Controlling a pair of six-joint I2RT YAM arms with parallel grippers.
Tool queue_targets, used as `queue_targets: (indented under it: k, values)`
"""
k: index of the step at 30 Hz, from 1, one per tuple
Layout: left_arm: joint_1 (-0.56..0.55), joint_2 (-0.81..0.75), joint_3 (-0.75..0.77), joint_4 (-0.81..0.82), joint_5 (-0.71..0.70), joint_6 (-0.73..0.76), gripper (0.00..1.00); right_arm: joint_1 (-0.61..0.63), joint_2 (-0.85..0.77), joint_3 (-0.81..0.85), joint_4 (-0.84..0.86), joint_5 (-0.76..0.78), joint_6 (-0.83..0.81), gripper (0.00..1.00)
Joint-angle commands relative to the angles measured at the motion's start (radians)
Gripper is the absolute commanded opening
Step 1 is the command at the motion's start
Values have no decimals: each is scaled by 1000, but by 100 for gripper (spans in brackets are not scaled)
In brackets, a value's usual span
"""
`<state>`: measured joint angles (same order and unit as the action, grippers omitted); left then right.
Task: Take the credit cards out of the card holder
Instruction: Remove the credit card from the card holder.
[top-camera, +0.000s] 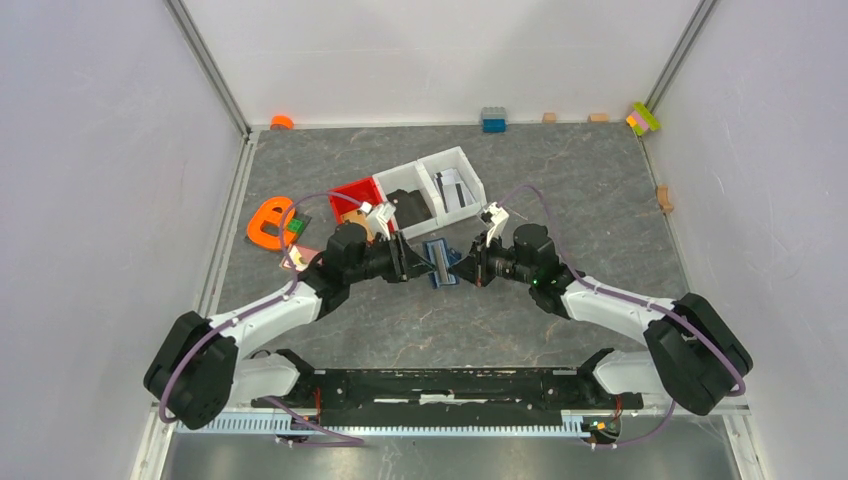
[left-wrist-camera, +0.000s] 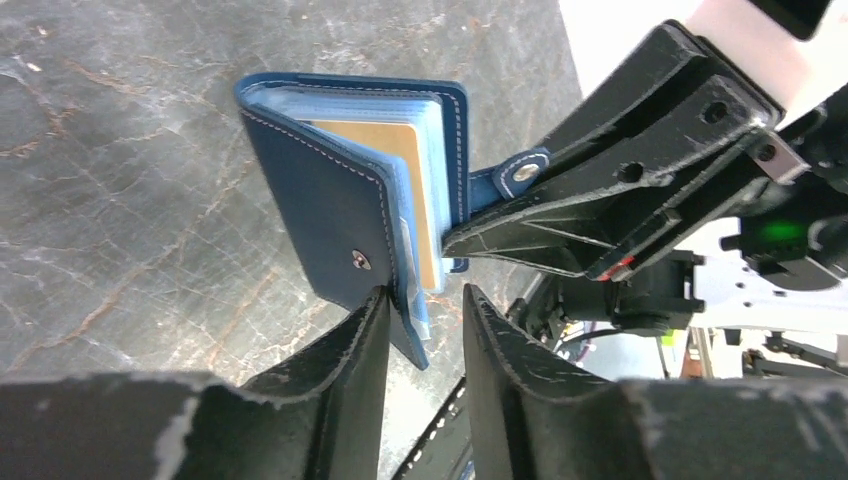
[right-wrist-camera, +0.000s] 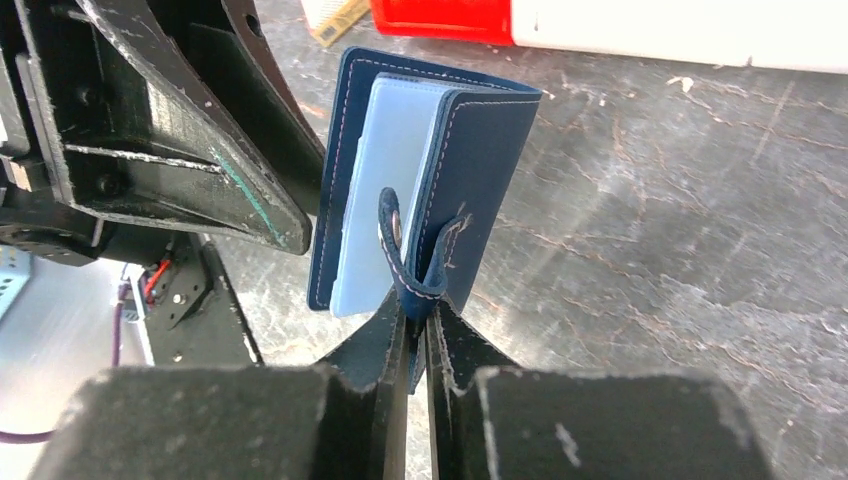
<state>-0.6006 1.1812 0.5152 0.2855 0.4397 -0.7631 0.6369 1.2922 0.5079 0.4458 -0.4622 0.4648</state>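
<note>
My right gripper (right-wrist-camera: 415, 325) is clamped on the short strap tab (right-wrist-camera: 400, 262) of the card holder (right-wrist-camera: 485, 160), low in the middle of the right wrist view. The two fingers nearly meet around the strap. The holder stands on edge just above them, its navy covers parted a little and pale blue sleeves showing between.

My left gripper (left-wrist-camera: 425, 318) meets it from the opposite side. Its jaws are slack and apart, and the lower corner of the front cover hangs in the gap. That cover's edge lies against one finger while the other is clear of it, so nothing is pinched there. Among the sleeves sits a tan insert (left-wrist-camera: 412, 190).

In the top view the holder is at the centre of the frame, between my two grippers, over the grey marbled table (top-camera: 580, 210). Just beyond it, toward upper centre, is a white bin (top-camera: 447, 155) with two compartments. A black lump (top-camera: 405, 205) fills the left one. The right one holds what look to be credit cards (top-camera: 452, 187), one light and one dark, too small to say more. A red box (top-camera: 355, 193) touches the bin's left side, and an orange piece (top-camera: 266, 222) lies further left.
</note>
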Motion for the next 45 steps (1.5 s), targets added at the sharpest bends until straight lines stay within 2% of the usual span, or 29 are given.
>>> queue_targets:
  k: [1,6,10,22,25,27,33,39,43,45]
  values:
    - [-6,75,49,8,-46,38,43,4,11,47,-21,56,-41,3]
    - [-9,231,98,28,25,32,50,4,45,57,-29,55,-42,0]
    - [-12,272,110,34,33,36,52,4,53,57,-29,60,-41,0]
    - [-15,195,93,20,23,42,56,4,43,50,-28,71,-36,0]
    - [-14,151,71,39,27,43,72,4,26,43,-26,85,-36,0]
    - [-15,128,62,36,4,50,72,4,19,38,-20,84,-33,0]
    - [-14,161,94,-34,-35,61,67,4,-4,29,4,55,-16,0]
    - [-12,149,98,-72,-88,70,59,5,-48,10,34,24,12,0]
    - [-4,110,84,-68,-101,74,45,4,-70,2,48,13,24,0]
    - [2,82,70,-56,-101,73,30,4,-79,1,48,10,25,0]
